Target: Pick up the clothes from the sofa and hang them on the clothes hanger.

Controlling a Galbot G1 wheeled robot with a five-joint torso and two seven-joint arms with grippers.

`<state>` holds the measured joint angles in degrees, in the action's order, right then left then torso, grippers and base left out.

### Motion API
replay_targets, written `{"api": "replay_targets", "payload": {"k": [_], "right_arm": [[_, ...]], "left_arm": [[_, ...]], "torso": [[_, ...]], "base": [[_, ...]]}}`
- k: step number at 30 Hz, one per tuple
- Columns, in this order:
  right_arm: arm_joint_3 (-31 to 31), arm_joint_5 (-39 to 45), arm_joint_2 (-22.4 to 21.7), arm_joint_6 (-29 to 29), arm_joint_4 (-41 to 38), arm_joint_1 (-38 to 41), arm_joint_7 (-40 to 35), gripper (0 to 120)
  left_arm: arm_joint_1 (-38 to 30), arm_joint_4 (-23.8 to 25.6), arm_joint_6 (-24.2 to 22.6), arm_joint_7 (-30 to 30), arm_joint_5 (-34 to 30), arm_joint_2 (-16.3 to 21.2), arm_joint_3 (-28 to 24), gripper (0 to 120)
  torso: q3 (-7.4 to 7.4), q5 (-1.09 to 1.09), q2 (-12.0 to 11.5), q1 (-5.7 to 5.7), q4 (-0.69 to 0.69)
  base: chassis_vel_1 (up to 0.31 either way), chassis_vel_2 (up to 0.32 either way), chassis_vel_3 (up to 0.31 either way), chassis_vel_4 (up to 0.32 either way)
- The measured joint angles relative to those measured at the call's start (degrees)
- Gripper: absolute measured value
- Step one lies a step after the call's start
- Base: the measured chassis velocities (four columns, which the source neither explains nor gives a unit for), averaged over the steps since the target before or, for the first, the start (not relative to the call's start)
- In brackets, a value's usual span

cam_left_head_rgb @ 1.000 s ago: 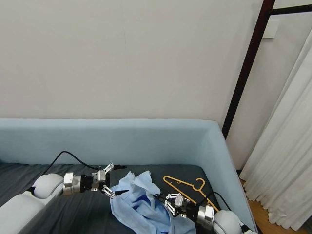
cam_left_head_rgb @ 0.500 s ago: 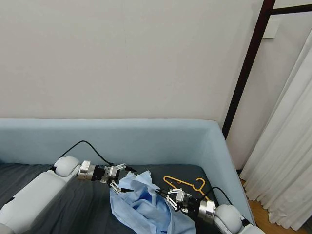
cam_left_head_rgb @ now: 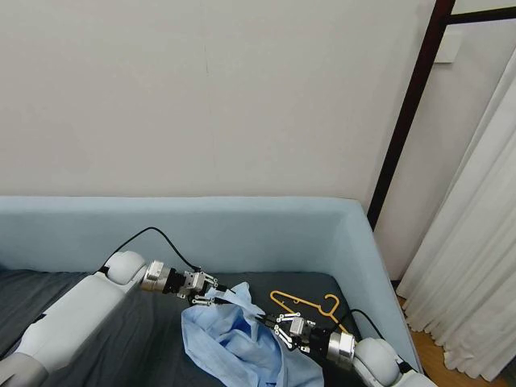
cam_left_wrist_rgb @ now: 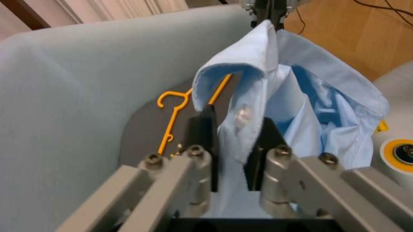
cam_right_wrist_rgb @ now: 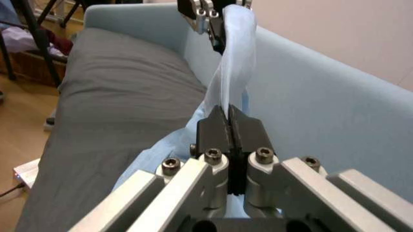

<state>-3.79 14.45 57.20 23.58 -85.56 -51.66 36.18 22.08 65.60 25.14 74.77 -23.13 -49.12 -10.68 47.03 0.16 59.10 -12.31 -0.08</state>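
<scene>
Your left tool [cam_left_head_rgb: 210, 293] stands partly open astride the raised collar of the light blue shirt [cam_left_head_rgb: 230, 345], one finger [cam_left_wrist_rgb: 202, 137] on each side of the fold, with a gap between the fingers. Your right tool [cam_left_head_rgb: 280, 331], at 4 o'clock from the left one, is clamped tight on a thin edge of that fabric. You see the shirt crumpled in a heap on the dark seat of the sofa [cam_left_head_rgb: 242, 230], with an orange hanger [cam_left_head_rgb: 300, 303] lying at its 2 o'clock.

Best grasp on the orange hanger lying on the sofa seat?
Orange clothes hanger: it lies flat on the dark grey seat cushion, so probably come from above and pinch the neck below the hook, jaws across it; the light blue shirt crowds its left side.
</scene>
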Motion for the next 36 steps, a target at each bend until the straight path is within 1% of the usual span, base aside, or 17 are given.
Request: {"api": "replay_targets", "payload": {"k": [2, 3, 8, 12, 16, 17, 21, 22, 23, 26, 27, 28, 29, 30, 31, 32, 36], "right_arm": [[0.1, 0.0, 0.0, -0.1, 0.2, 0.0, 0.0, 0], [0.1, -0.1, 0.0, -0.1, 0.4, 0.0, -0.1, 0], [0.2, 0.1, 0.1, -0.2, 0.7, 0.0, -1.2, 0], [-0.9, 3.3, 0.1, -0.5, 0.2, -0.7, -5.4, 0], [-1.8, 14.4, -0.7, -1.8, -2.9, -3.5, -9.0, 16], [-1.8, 14.4, -0.7, -1.8, -2.9, -3.5, -9.0, 16], [-2.6, 24.4, -2.4, -3.6, -9.5, -7.2, -19.1, 33], [-2.6, 24.4, -2.4, -3.6, -9.5, -7.2, -19.1, 33], [-2.5, 25.9, -2.6, -4.0, -11.3, -8.2, -22.9, 39], [-2.8, 25.5, -3.2, -9.2, -17.1, -11.0, -37.4, 52], [-2.8, 25.5, -3.2, -9.2, -17.1, -11.0, -37.4, 52], [-3.4, 24.4, -3.8, -12.5, -19.3, -12.3, -42.7, 55], [-3.9, 23.4, -4.3, -15.0, -20.8, -13.3, -46.1, 62], [-4.6, 22.0, -5.0, -18.2, -22.4, -14.5, -49.2, 66], [-5.2, 21.1, -5.5, -20.5, -23.5, -15.6, -51.2, 69], [-5.2, 21.1, -5.5, -20.5, -23.5, -15.6, -51.2, 69], [-7.9, 21.5, -6.5, -29.1, -27.7, -20.2, -58.2, 88]], "left_arm": [[0.0, 0.1, 0.0, 0.2, 0.0, 0.0, 0.1, 5], [0.1, 0.2, 0.0, 0.4, 0.0, 0.0, 0.2, 0], [0.8, 0.6, -0.2, 1.1, 0.0, 0.0, 0.6, 0], [1.1, 0.7, -1.2, 1.7, -0.9, -0.1, 0.9, 0], [1.2, 0.0, -2.8, 1.8, -2.3, -0.7, 1.4, 0], [1.2, 0.0, -2.8, 1.8, -2.3, -0.7, 1.4, 0], [1.6, -1.1, -3.6, 2.4, -2.4, -1.8, 2.6, 0], [1.6, -1.1, -3.6, 2.4, -2.4, -1.8, 2.6, 0], [1.7, -1.6, -3.7, 2.5, -2.2, -2.2, 3.0, 0], [1.7, -2.8, -3.7, 2.7, -1.9, -2.9, 3.7, 0], [1.7, -2.8, -3.7, 2.7, -1.9, -2.9, 3.7, 0], [1.7, -3.2, -3.8, 2.9, -1.8, -3.1, 4.0, 0], [1.7, -3.5, -3.8, 3.0, -1.8, -3.3, 4.2, 0], [1.6, -3.9, -3.9, 3.1, -1.7, -3.5, 4.5, 0], [1.4, -4.1, -3.9, 3.2, -1.7, -3.6, 4.7, 0], [1.4, -4.1, -3.9, 3.2, -1.7, -3.6, 4.7, 0], [0.4, -4.7, -4.2, 3.3, -1.7, -4.3, 5.0, 0]], "torso": [[0.0, -0.01, 0.0, 0.0, 0.0], [0.0, 0.0, 0.0, 0.0, 0.0], [0.0, -0.01, 0.0, 0.0, 0.0], [0.0, -0.01, 0.0, 0.0, 0.0], [0.0, -0.01, 0.0, 0.0, 0.0], [0.0, -0.01, 0.0, 0.0, 0.0], [-0.01, -0.01, 0.0, 0.0, -0.01], [-0.01, -0.01, 0.0, 0.0, -0.01], [0.0, -0.01, 0.0, 0.0, -0.01], [-0.01, -0.01, 0.0, 0.0, 0.0], [-0.01, -0.01, 0.0, 0.0, 0.0], [0.0, 0.0, 0.0, 0.0, 0.0], [-0.01, -0.01, 0.0, 0.0, 0.0], [-0.01, -0.01, 0.0, 0.0, 0.0], [-0.01, -0.01, 0.0, 0.0, 0.0], [-0.01, -0.01, 0.0, 0.0, 0.0], [-0.01, -0.01, 0.0, 0.0, -0.02]], "base": [[0.0, 0.0, 0.0, 0.0], [0.0, 0.0, 0.0, 0.0], [0.0, 0.0, 0.0, 0.0], [0.0, 0.0, 0.0, 0.0], [0.0, 0.0, 0.0, 0.0], [0.0, 0.0, 0.0, 0.0], [0.0, 0.0, 0.0, 0.0], [0.0, 0.0, 0.0, 0.0], [0.0, 0.0, 0.0, 0.0], [0.0, 0.0, 0.0, 0.0], [0.0, 0.0, 0.0, 0.0], [0.0, 0.0, 0.0, 0.0], [0.0, 0.0, 0.0, 0.0], [0.0, 0.0, 0.0, 0.0], [0.0, 0.0, 0.0, 0.0], [0.0, 0.0, 0.0, 0.0], [0.0, 0.0, 0.0, 0.0]]}}
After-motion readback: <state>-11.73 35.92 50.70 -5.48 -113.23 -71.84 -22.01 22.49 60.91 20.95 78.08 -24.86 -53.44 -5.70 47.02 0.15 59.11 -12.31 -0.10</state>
